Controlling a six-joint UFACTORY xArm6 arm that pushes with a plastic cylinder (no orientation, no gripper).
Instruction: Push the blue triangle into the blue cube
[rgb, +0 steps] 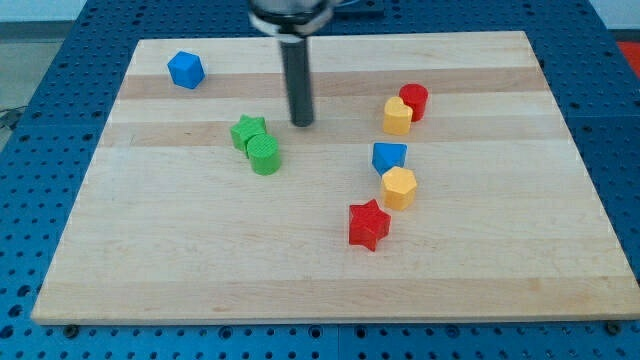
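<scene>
The blue triangle (389, 156) lies right of the board's middle, touching a yellow hexagon (399, 187) just below it. The blue cube (186, 70) sits alone near the board's top left corner. My tip (302, 123) comes down from the view's top and rests on the board above the middle. It is well to the left of and a little above the blue triangle, and to the right of a green star (248, 131). It touches no block.
A green cylinder (265, 155) touches the green star's lower right. A yellow heart (397, 116) and a red cylinder (414, 101) stand together above the blue triangle. A red star (368, 224) lies below the yellow hexagon. The wooden board (150, 260) lies on a blue pegboard table.
</scene>
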